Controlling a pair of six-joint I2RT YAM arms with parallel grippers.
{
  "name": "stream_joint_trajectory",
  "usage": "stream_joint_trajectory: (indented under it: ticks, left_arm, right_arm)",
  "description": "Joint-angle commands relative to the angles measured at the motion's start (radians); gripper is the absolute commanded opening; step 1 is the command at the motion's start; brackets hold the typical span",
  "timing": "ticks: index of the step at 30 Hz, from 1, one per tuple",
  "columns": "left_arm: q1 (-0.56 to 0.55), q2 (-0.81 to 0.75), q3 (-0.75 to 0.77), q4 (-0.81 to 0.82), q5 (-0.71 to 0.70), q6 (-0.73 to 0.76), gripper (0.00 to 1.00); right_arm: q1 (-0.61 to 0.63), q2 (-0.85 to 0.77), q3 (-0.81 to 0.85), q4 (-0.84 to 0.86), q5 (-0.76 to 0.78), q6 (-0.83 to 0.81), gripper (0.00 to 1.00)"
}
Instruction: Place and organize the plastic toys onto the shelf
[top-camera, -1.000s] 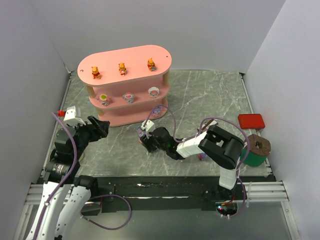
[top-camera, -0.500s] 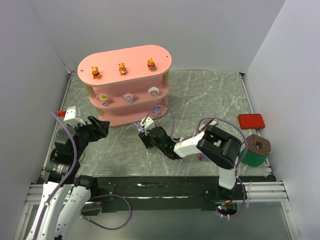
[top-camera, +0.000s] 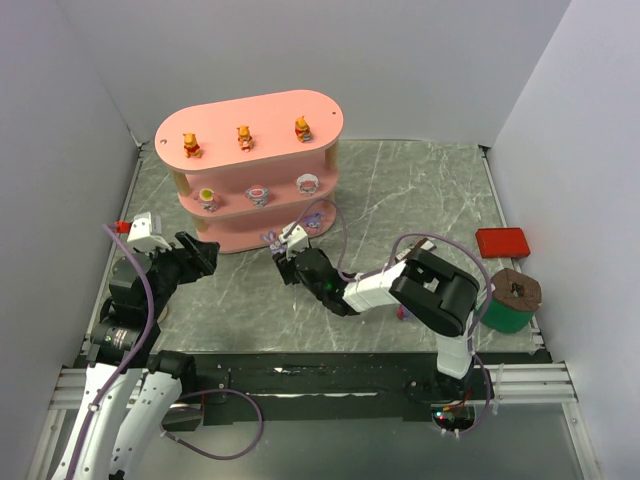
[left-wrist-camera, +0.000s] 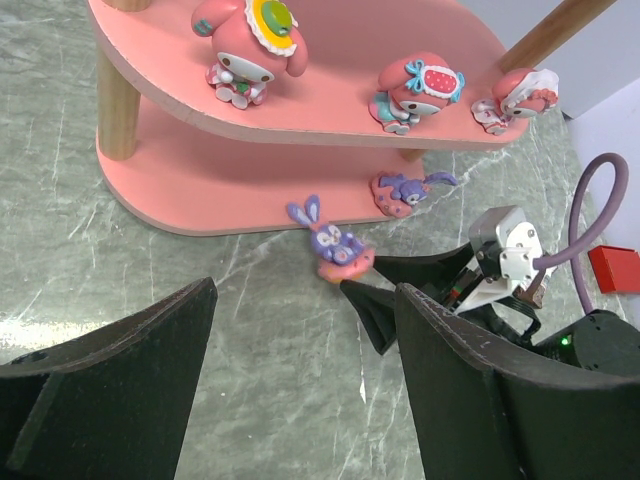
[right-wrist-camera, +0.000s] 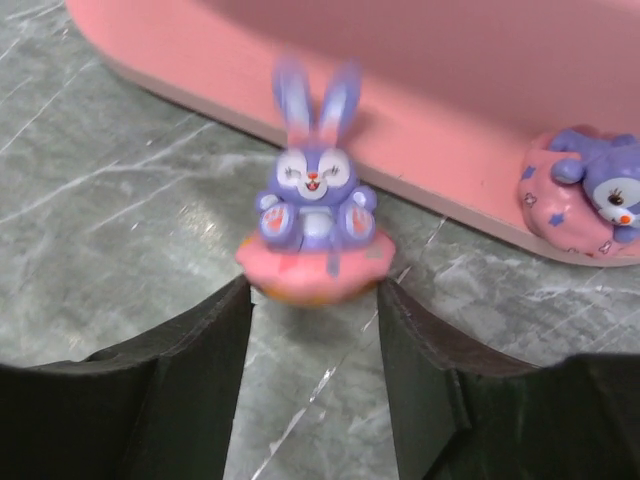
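The pink shelf (top-camera: 270, 110) holds three orange bears (top-camera: 243, 136) on top and three pink-white toys (top-camera: 258, 193) on the middle tier. A purple toy (right-wrist-camera: 590, 195) lies on the bottom tier (right-wrist-camera: 450, 110). My right gripper (right-wrist-camera: 315, 290) is shut on a purple bunny toy (right-wrist-camera: 315, 215) by its pink base. It holds the bunny (top-camera: 272, 240) low over the table, just in front of the bottom tier's edge. My left gripper (left-wrist-camera: 305, 295) stands open and empty, left of the shelf's near end, its camera facing the bunny (left-wrist-camera: 335, 240).
A red flat box (top-camera: 501, 242) and a green cylinder with a brown top (top-camera: 512, 300) sit at the table's right edge. A small pink-purple speck (top-camera: 403, 314) shows behind my right arm. Grey walls close in both sides.
My right gripper has carried the purple bunny left and farther away, up to the front edge of the shelf's bottom tier. The left arm has not moved.
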Motion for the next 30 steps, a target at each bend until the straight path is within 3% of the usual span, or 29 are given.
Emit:
stream_joint_trajectory:
  ticks: [1, 9, 12, 17, 18, 21, 24, 30]
  left_arm:
    - [0.003, -0.004, 0.002, 0.036, 0.022, -0.004, 0.78]
    - [0.003, -0.004, 0.002, 0.037, 0.022, -0.003, 0.78]
    - [0.003, -0.003, 0.002, 0.039, 0.025, -0.003, 0.78]
    - [0.003, -0.003, 0.002, 0.037, 0.023, -0.004, 0.78]
    - [0.003, -0.004, 0.002, 0.037, 0.023, -0.004, 0.78]
    - [0.003, -0.003, 0.002, 0.037, 0.022, -0.004, 0.78]
    - [0.003, -0.003, 0.002, 0.037, 0.025, -0.003, 0.78]
    - [0.003, -0.001, 0.002, 0.037, 0.023, -0.003, 0.78]
  right_arm:
    - [0.007, 0.021, 0.059, 0.109, 0.069, 0.016, 0.00]
    - [0.005, 0.050, 0.102, 0.076, 0.060, 0.053, 0.00]
    - [0.009, 0.033, 0.083, 0.048, 0.058, 0.085, 0.08]
    - [0.010, 0.016, 0.083, -0.015, 0.051, 0.096, 0.34]
    - [0.009, 0.013, 0.079, -0.016, 0.048, 0.096, 0.48]
    - [0.013, 0.003, 0.051, -0.009, 0.034, 0.096, 0.68]
    - [0.016, -0.004, 0.028, -0.007, 0.018, 0.094, 0.77]
    - [0.016, 0.035, 0.043, -0.046, 0.017, 0.110, 0.79]
